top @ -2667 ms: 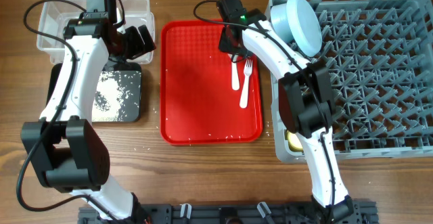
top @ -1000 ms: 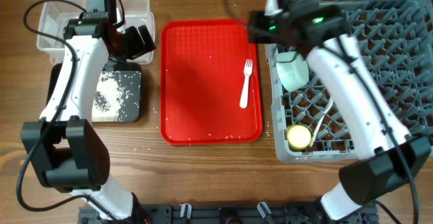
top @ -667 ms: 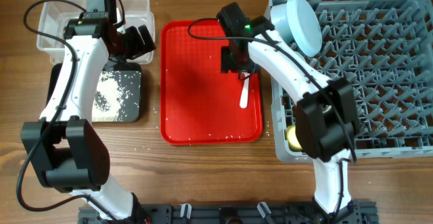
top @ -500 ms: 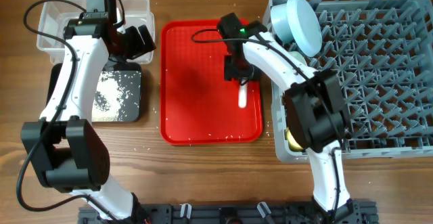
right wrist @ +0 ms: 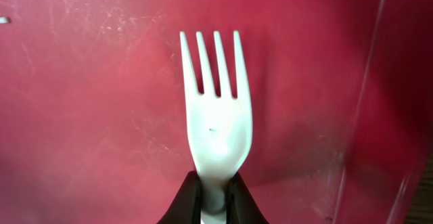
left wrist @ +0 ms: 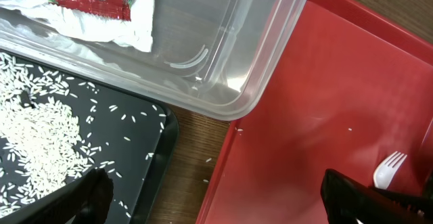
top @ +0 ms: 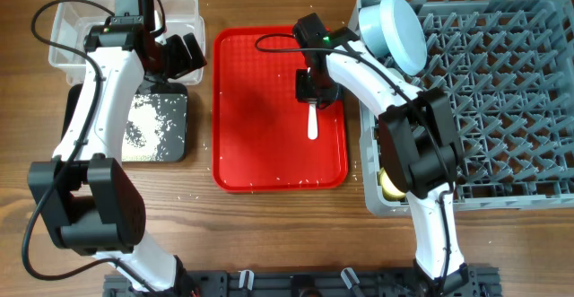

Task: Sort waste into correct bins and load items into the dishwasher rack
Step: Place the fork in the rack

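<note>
Pinching the white fork [right wrist: 216, 126] at its neck with the right gripper [right wrist: 215, 191], over the red tray [top: 260, 109], rack side. Pointing tines toward the tray's far edge and handle toward the robot, long axis along the tray's length. Hard to say whether resting or just lifted. From overhead, tines lost under the gripper, only the handle showing. Holding the left gripper [left wrist: 213, 193] spread wide above clear tub [left wrist: 223, 48] and black tray [left wrist: 145, 156]. Yellow cup [top: 391, 187] half hidden behind the right arm.
</note>
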Available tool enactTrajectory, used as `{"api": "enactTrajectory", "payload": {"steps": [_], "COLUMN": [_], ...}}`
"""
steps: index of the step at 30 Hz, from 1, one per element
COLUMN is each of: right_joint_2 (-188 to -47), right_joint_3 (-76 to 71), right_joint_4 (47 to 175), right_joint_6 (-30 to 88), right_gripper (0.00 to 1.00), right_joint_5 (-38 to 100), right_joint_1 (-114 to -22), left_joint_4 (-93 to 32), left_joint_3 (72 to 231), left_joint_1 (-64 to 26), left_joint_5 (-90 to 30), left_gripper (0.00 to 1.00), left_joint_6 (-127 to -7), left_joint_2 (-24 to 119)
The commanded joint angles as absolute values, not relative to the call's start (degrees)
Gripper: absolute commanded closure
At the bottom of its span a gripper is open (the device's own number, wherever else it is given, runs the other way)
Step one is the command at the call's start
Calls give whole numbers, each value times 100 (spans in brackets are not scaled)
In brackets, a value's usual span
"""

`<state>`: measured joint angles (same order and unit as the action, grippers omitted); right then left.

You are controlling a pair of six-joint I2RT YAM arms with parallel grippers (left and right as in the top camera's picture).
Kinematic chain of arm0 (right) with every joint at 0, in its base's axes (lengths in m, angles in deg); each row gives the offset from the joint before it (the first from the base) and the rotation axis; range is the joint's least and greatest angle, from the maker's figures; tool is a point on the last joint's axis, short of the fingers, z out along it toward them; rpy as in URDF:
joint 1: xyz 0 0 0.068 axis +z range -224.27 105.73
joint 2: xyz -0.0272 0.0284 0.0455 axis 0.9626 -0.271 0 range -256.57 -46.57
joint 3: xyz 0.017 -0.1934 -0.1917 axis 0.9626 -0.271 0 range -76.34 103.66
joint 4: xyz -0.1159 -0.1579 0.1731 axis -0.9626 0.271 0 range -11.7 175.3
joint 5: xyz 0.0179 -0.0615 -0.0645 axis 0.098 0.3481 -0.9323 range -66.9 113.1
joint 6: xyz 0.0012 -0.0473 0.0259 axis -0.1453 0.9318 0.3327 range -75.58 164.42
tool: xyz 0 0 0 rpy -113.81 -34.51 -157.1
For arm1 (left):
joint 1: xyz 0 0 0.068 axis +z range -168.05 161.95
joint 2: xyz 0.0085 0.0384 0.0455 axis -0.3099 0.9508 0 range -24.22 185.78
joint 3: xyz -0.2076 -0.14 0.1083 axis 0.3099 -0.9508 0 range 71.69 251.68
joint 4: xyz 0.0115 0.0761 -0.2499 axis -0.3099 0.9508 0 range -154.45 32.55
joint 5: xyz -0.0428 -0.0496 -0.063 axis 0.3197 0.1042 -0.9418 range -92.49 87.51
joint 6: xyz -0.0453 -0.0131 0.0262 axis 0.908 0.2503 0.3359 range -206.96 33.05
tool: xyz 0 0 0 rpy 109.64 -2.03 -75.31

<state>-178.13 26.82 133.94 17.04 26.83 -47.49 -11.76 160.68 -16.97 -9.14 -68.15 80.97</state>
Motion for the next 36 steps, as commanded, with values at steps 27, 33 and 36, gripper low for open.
{"api": "enactTrajectory", "payload": {"steps": [27, 33, 36], "right_joint_2": [-14246, -13687, -12799], "right_joint_3": [1029, 2564, 3335], "right_joint_4": [14768, 15474, 15883], "right_joint_6": [2028, 2967, 3208], "right_gripper": [49, 48, 35], "right_joint_5": [1413, 1981, 2473], "right_joint_1": [-7501, -7499, -7501], "left_joint_4": [-1187, -1187, -1187], "left_joint_3": [16133, 16133, 16133], "left_joint_1": [-1680, -1682, -1680], "left_joint_5": [-857, -857, -860], "left_gripper": [0, 0, 0], "left_joint_6": [-6806, -6806, -6808], "left_joint_2": [7981, 7979, 7979]}}
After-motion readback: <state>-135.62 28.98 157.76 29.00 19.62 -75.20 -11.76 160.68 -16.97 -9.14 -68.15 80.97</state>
